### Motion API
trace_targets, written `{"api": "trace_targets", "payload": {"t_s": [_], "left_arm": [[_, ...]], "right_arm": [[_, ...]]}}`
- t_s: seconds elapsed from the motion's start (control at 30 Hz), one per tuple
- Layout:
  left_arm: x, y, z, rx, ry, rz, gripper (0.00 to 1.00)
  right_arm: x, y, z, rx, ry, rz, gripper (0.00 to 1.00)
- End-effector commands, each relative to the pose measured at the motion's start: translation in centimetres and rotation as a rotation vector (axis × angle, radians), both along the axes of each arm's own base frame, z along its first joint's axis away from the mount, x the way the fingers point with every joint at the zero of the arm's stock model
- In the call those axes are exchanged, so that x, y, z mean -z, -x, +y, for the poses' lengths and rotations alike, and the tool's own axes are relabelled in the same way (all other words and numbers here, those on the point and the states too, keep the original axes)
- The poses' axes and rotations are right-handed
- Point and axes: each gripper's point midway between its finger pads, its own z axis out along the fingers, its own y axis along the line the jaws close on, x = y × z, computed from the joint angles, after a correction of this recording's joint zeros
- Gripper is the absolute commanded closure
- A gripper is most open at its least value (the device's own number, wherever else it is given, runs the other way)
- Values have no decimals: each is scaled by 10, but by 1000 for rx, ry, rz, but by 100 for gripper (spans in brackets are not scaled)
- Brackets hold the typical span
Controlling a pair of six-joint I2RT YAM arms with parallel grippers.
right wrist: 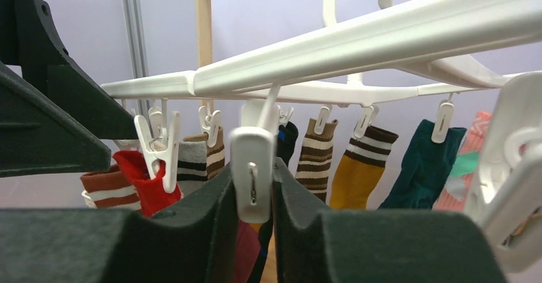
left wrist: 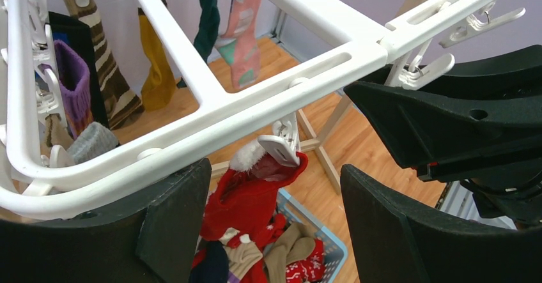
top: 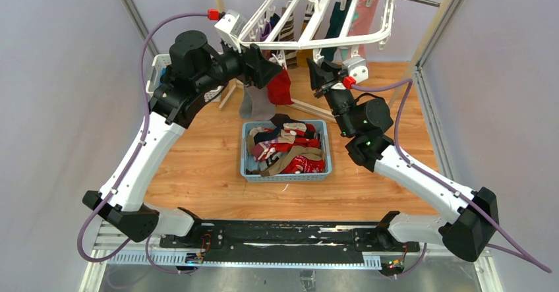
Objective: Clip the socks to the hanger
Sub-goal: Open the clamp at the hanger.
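the wooden table [top: 198,167] carries everything, and both arms reach away from its near edge. at the far side the big white hanger [top: 329,41] hangs by its hook from the metal rail of a wooden rack [right wrist: 203,40]. socks hang from clips along its farther rows: a mustard sock [right wrist: 358,168] with brown and white bands, a dark green sock [right wrist: 422,161] and a brown-striped sock [right wrist: 316,155] among them. in the middle of the table, nearer than the hanger, a blue basket [top: 287,177] holds a heap of loose socks [top: 290,148] in red, navy and beige. the white pattern on a red pair there is too small to read.

the left gripper [left wrist: 275,181] sits under the hanger's near left part. its fingers are spread wide with nothing between the pads, and a frame bar crosses just above them. beyond that gap a red sock [left wrist: 246,200] with a white fluffy patch hangs from a clip [left wrist: 281,145] on the near bar, above the basket. a grey sock [top: 254,104] hangs just beside it.

the right gripper [right wrist: 254,171] is up under the near bar, right of the middle. its fingers are pressed onto a small white clip [right wrist: 252,149] that dangles from the frame, one pad against each side.
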Motion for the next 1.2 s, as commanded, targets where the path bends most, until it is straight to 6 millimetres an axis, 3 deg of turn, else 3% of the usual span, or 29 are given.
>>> {"api": "trace_targets", "payload": {"t_s": [0.0, 0.13, 0.33, 0.57, 0.7, 0.87, 1.17], "left_arm": [[-4, 6, 3, -4, -5, -18, 22], [-4, 7, 4, -6, -6, -21, 22], [-14, 15, 8, -8, 21, -18, 21], [-28, 51, 8, 79, 77, 30, 6], [-34, 59, 7, 101, 116, 48, 1], [-42, 60, -1, 129, 158, 63, 4], [-49, 38, -25, 145, 157, 35, 6]], "right_arm": [[-23, 7, -8, 16, -41, -53, 84], [-24, 10, -7, 3, -48, -53, 100], [-20, 13, -4, -28, -55, -31, 100], [-18, 22, 22, -92, -45, 5, 100], [-17, 24, 39, -129, -39, 29, 100], [-16, 25, 56, -150, -28, 56, 100], [-13, 30, 81, -183, 4, 85, 100]]}}
